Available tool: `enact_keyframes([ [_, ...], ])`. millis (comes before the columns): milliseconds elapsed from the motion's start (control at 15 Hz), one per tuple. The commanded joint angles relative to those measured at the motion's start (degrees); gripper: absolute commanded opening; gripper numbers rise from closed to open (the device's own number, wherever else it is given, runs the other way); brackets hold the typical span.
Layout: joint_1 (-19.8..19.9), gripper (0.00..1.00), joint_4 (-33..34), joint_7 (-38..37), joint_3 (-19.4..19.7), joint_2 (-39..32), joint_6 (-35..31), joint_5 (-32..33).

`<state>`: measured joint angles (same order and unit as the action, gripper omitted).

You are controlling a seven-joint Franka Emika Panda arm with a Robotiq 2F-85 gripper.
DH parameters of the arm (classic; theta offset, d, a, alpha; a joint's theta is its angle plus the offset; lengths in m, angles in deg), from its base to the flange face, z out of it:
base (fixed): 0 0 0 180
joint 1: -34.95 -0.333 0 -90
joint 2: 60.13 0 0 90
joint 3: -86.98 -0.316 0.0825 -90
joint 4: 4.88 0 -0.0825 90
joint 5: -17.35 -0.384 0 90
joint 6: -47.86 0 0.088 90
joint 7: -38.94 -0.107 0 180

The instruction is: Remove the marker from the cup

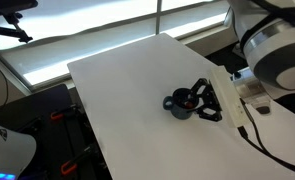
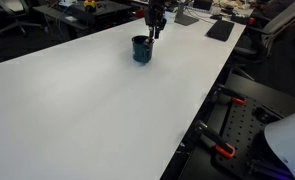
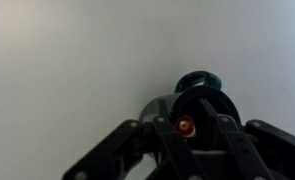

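The cup (image 1: 177, 103) is a small dark blue-grey mug standing on the white table (image 1: 127, 90); it also shows in another exterior view (image 2: 141, 48) and in the wrist view (image 3: 199, 88). My gripper (image 1: 199, 100) hangs just above and beside the cup, and is also seen in an exterior view (image 2: 157, 26). In the wrist view the fingers (image 3: 187, 128) are closing around the marker (image 3: 187, 126), which shows end-on as a reddish round tip over the cup's rim. Its lower end is still inside the cup.
The table's edge (image 1: 227, 85) runs close behind the cup, with dark equipment and cables past it. A black flat object (image 2: 219, 30) lies at the far end of the table. Clamps and stands (image 2: 227, 125) sit below the table's side.
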<state>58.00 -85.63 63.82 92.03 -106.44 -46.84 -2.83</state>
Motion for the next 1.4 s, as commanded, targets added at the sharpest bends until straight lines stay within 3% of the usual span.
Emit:
enact_keyframes([
  [0,0.51,0.04,-0.25,0.79,-0.9,0.45,-0.4,1.38],
  [67,0.51,0.0,-0.28,0.79,-0.89,0.46,-0.44,1.37],
  [400,0.41,0.0,-0.41,0.92,-0.86,0.51,-0.45,1.62],
  [533,0.39,0.28,-0.54,0.93,-0.86,0.72,-0.62,1.65],
  [1133,0.5,0.97,1.69,0.13,-0.65,-0.32,-0.98,2.97],
  [1333,0.48,1.0,2.69,-0.23,-0.61,-0.57,-1.09,3.39],
])
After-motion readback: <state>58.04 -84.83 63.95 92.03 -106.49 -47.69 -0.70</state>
